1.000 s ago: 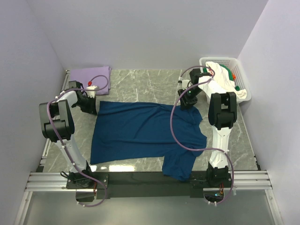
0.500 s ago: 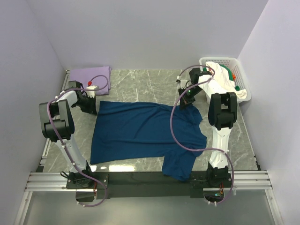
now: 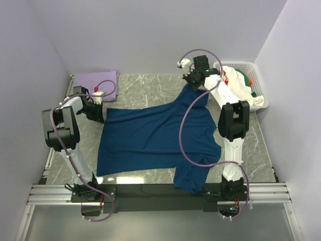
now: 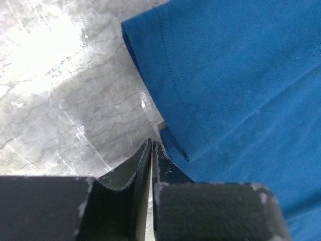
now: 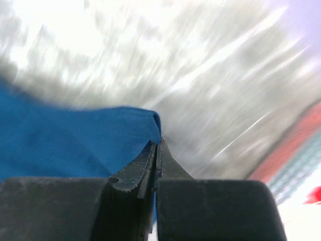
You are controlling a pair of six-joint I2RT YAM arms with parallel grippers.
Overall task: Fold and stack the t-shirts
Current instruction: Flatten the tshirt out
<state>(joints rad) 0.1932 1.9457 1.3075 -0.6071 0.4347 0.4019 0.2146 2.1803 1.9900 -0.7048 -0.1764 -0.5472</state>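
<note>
A navy t-shirt [image 3: 155, 138] lies spread on the marble table, with one sleeve hanging over the near edge. My right gripper [image 3: 190, 83] is raised near the back and shut on the shirt's far right corner, which is drawn up into a peak. In the right wrist view, blue cloth [image 5: 65, 140] is pinched at the closed tips of this gripper [image 5: 156, 143]. My left gripper [image 3: 100, 114] sits low at the shirt's far left corner. In its wrist view the jaws [image 4: 151, 143] are pressed together at the hem of the blue cloth [image 4: 241, 75].
A folded lavender t-shirt [image 3: 96, 80] lies at the back left. A white lattice basket [image 3: 260, 86] at the back right holds a white t-shirt [image 3: 238, 86] and green cloth [image 3: 249, 80]. Walls close in on three sides.
The right gripper shut on the shirt's far right corner, then lifted it up and toward the back. The left arm has not moved.
</note>
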